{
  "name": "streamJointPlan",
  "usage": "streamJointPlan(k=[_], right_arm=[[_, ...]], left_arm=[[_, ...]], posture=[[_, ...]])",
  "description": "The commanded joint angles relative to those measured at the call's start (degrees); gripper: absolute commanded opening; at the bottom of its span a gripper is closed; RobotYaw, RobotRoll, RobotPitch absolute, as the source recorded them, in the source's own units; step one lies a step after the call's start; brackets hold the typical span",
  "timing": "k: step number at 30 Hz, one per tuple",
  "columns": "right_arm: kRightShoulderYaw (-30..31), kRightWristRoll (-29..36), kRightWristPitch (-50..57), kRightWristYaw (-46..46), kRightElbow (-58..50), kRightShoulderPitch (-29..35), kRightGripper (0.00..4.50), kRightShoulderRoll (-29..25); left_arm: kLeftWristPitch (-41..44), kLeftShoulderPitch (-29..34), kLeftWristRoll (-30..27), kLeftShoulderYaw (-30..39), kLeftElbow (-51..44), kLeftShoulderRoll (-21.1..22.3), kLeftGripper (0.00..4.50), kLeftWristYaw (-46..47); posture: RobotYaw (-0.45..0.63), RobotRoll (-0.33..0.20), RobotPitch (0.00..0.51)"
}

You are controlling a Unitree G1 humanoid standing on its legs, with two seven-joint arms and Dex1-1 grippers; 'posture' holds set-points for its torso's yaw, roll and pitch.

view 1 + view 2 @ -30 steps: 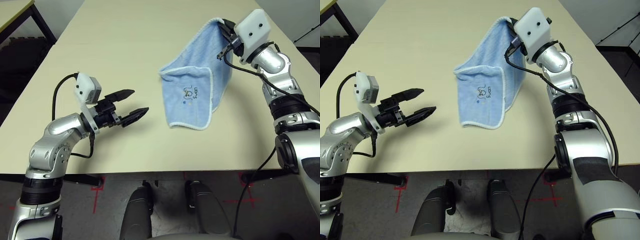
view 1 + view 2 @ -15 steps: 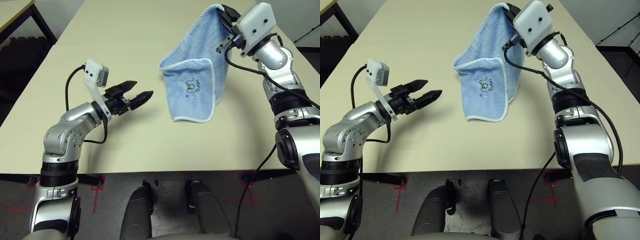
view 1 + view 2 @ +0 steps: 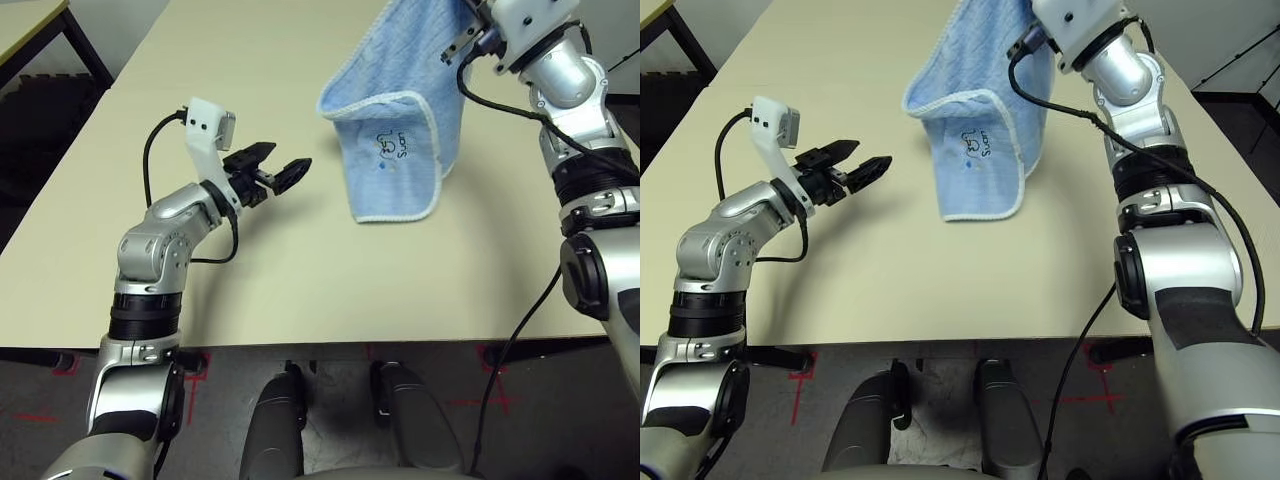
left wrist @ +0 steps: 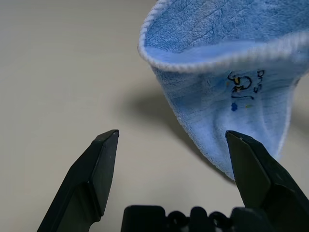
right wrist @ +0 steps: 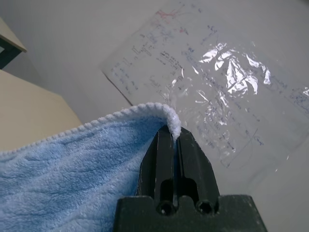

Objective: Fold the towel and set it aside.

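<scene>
Right gripper [image 5: 173, 137] is clamped on the towel's [image 3: 400, 140] top corner, holding it up so the towel hangs over the table [image 3: 250, 60] with its bottom edge at or just above the surface. Left gripper [image 3: 278, 168] has fingers spread wide, holds nothing, and points at the towel's near hanging edge from the left, close but apart. The dark motif faces the robot.

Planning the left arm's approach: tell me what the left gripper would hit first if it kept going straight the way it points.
Most likely the towel: it hangs dead ahead between the open left gripper fingers, pinched up by the right gripper. Depth is unclear.
</scene>
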Motion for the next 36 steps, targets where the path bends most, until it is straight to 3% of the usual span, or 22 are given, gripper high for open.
streamJointPlan(k=[1, 6, 18, 24, 27, 36], right_arm=[[0.32, -0.34, -1.65, -0.23, 1.23, -1.57, 0.05, -0.44], [0.55, -0.16, -2.49, 0.63, 1.07, -0.66, 0.05, -0.04], [0.46, -0.20, -2.95, 0.70, 0.52, 0.11, 0.05, -0.51], [0.19, 0.46, -2.54, 1.50, -0.14, 0.98, 0.05, -0.65], [0.10, 0.78, -2.40, 1.82, -0.70, 1.57, 0.05, -0.49], [0.02, 0.92, -2.05, 2.09, -1.63, 2.24, 0.05, -0.14]], left_arm=[[-0.75, -1.49, 1.22, -0.60, 1.62, -0.54, 4.50, 0.17], [1.77, -4.30, 0.53, -0.32, 3.01, -1.48, 4.50, 0.89], [13.60, -3.88, -3.35, 0.57, 2.65, -13.73, 4.50, 9.65], [16.16, -4.23, -3.16, 1.09, 5.04, -17.43, 4.50, 12.54], [15.50, -5.93, -3.16, 2.71, 9.13, -19.60, 4.50, 14.43], [3.41, -11.73, 1.71, 0.89, 22.99, -23.90, 4.50, 14.14]], posture=[[-0.16, 0.000, 0.176], [-0.16, 0.000, 0.176], [-0.17, 0.000, 0.169], [-0.17, 0.000, 0.166], [-0.18, 0.000, 0.163], [-0.19, 0.000, 0.154]])
